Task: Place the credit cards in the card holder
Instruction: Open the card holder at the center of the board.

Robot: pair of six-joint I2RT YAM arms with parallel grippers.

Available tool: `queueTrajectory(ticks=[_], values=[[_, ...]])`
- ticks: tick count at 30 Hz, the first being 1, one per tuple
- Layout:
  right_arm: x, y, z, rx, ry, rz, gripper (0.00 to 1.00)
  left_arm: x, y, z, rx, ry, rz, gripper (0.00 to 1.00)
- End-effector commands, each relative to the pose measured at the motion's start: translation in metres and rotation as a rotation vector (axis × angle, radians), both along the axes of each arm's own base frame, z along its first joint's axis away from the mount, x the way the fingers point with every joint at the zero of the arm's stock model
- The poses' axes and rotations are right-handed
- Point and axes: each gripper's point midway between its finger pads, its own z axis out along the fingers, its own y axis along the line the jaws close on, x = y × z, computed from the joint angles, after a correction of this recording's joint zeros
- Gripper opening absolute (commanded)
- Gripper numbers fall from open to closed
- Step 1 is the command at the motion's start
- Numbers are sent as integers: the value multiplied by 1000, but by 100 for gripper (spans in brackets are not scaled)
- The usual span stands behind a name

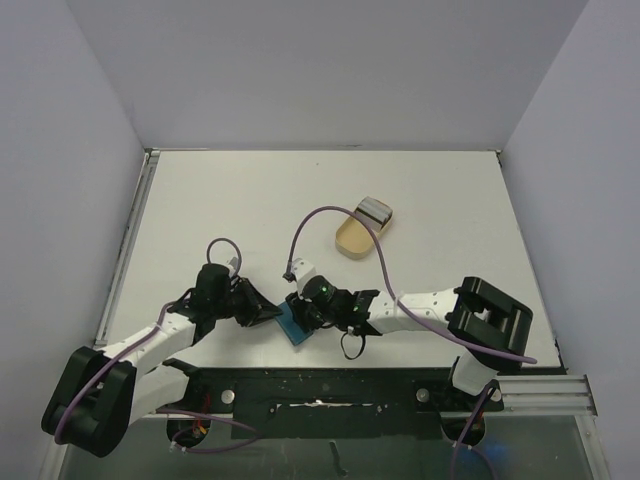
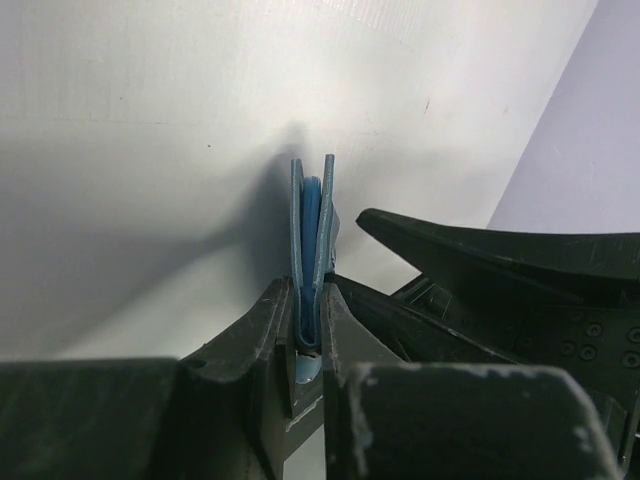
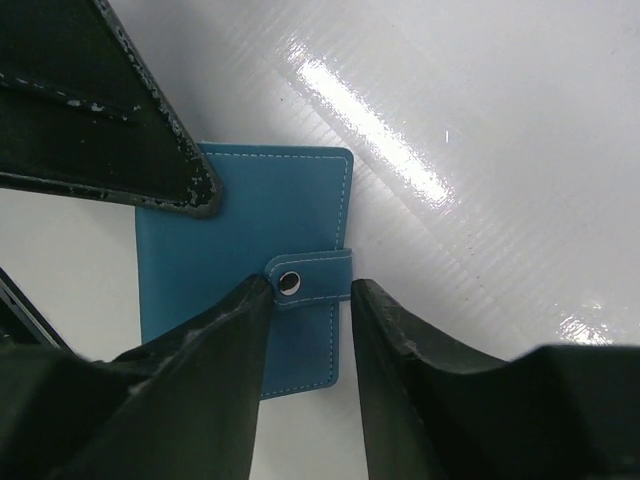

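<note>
Top camera looks down from behind; both close wrist cameras apparently share the card holder [image 3: 270, 220].

White-shelled arms [image 1: 420, 305] with black joints [image 1: 212, 285], looping purple cables [image 1: 330, 209], two green lights [image 1: 325, 291].

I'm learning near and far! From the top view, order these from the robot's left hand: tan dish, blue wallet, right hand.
1. Blue wallet, pinched in the left hand.
2. Right hand, just right of it.
3. Tan dish, far back on the right.
</note>
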Motion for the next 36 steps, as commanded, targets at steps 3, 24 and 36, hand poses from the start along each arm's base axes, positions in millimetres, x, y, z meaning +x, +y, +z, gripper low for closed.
queueTrajectory(ticks=[3, 24, 36], values=[[14, -9, -6, -85, -56, -59, 29, 6, -12, 20, -63, -69, -58, 0], [40, -48, -2, -119, -128, -183, 0, -3, -11, 14, -43, -56, -105, 0], [39, -55, 17, -38, -108, -169, 0, 1, -16, 17, -61, -70, -127, 3]])
